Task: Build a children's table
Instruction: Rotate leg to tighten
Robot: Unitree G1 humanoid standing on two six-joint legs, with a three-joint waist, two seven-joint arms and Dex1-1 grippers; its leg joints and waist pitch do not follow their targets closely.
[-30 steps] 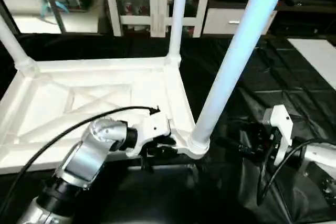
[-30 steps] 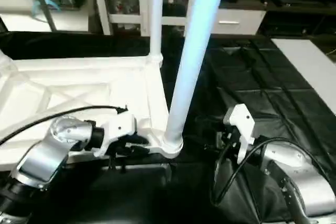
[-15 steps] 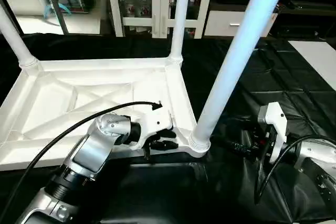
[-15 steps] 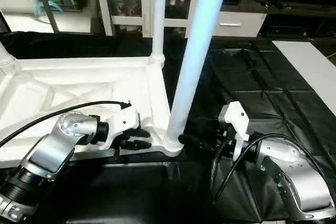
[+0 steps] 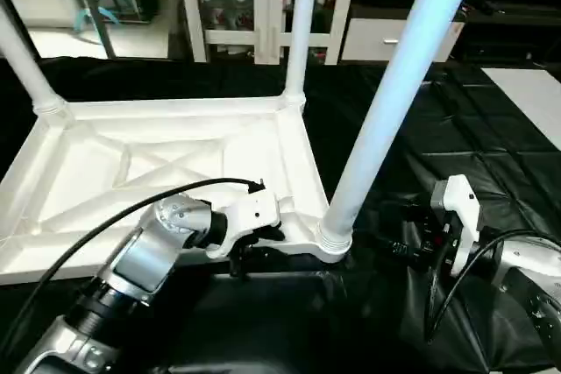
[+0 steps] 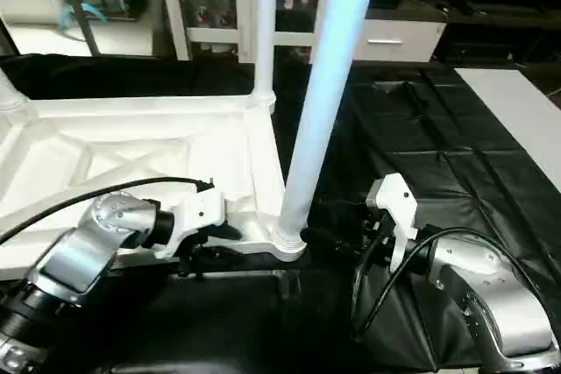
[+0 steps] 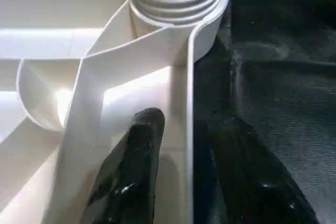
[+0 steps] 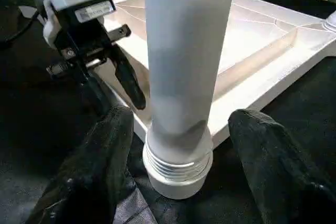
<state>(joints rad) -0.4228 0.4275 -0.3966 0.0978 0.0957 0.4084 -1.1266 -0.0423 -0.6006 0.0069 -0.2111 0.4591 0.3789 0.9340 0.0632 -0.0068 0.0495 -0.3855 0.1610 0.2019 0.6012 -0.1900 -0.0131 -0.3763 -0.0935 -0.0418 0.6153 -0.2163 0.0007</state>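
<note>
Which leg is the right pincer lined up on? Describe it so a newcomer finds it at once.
Start at the white tabletop lying underside up on the black cloth. At its near corner on the robot's right stands the leg, between the right pincer's open fingers. Unlike the two far legs, it looks biggest and shows thread rings above its socket.

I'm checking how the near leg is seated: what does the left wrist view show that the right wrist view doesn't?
Left wrist view: the left gripper's fingers straddling the tabletop rim, one inside, one outside.

Right wrist view: the right gripper open, fingers either side of the leg without touching; also part of the left gripper.

Both: the leg's threaded end at the corner socket, threads still exposed, and the black cover.
</note>
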